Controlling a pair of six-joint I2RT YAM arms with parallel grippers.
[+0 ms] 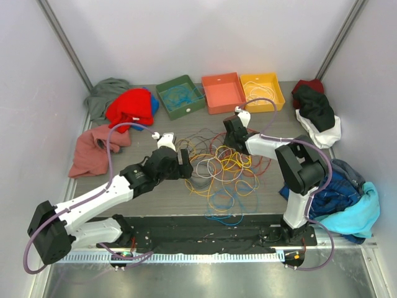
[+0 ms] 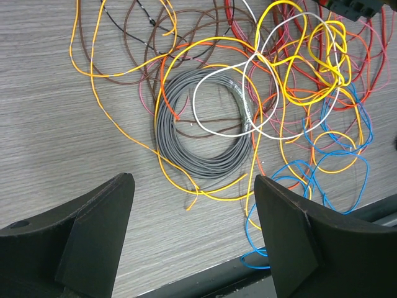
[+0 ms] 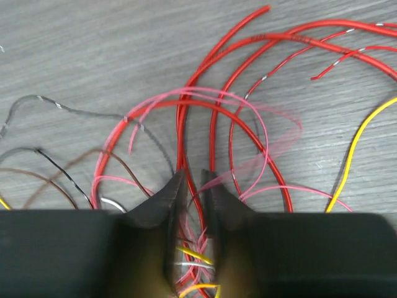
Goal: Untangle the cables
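The cables lie in a loose tangle of yellow, orange, red, blue, white and brown loops on the table between the arms. My left gripper hovers at the tangle's left edge, open wide with nothing between its fingers. Below it a grey coil lies under yellow and white loops. My right gripper is down on the tangle's far side. Its jaws stand at a narrow gap, with red cables and thin pink ones running through it, not visibly clamped.
Green, orange and yellow bins line the back, the green and yellow holding wire. Clothes are piled at the left and right. A black rail borders the near table edge.
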